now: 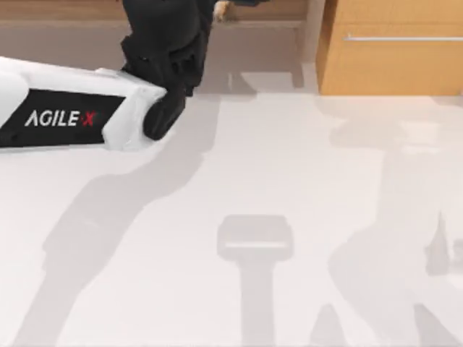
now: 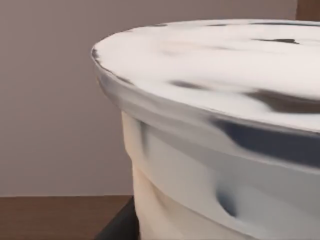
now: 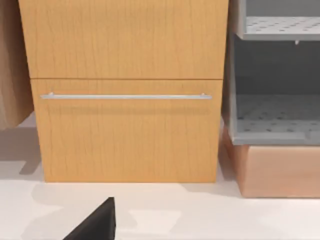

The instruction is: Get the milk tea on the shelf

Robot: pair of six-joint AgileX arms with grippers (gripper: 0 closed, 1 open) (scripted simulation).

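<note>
The milk tea [image 2: 215, 125], seemingly clamped by the left gripper [image 1: 189, 29] at twelve o'clock, could be tipped against the shelf [image 1: 65, 11].

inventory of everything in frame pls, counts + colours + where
milk tea: 1, white lid over creamy cup, close against the left wrist camera, above a brown board
shelf: 1, brown wood, table's far edge, left of the cabinet
cabinet: 1, orange wood, metal bar handle, far right of table
rack: 1, grey perforated trays, beside the cabinet
table: 1, white
left arm: 1, white and black, reaching to the shelf
right gripper: dark fingertip over the table
</note>
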